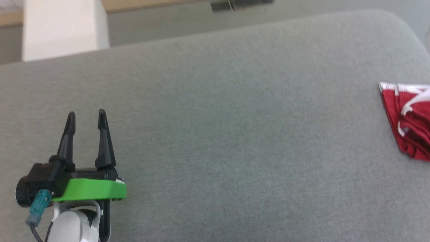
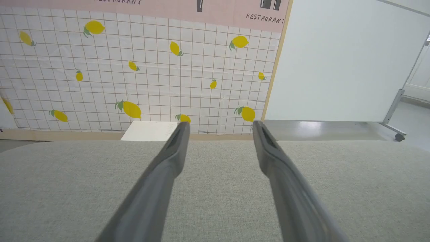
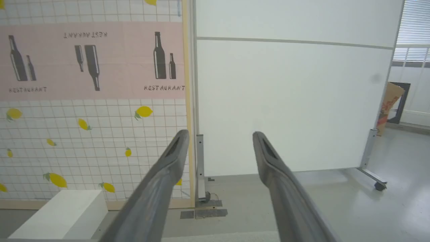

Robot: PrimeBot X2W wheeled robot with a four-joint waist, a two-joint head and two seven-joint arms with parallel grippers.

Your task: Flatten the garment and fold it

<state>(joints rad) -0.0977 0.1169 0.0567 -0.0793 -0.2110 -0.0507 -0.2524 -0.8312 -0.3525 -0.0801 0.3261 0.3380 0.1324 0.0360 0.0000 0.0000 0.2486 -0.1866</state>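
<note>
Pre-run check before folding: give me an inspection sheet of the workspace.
Surface: grey fabric surface, bare across the middle.
Job's things: garment, red with white trim, bunched at the head view's right edge, partly cut off.
Clutter: nothing seen.
Grippers: left gripper open, empty, far from the garment; right gripper open, empty.
Cables: cable with teal plug at the left wrist.
Surroundings: lemon-print wall, white partition on casters, white box.

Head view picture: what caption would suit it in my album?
Open left gripper over a grey fabric surface, the crumpled red garment lying far off at the right edge.
</note>
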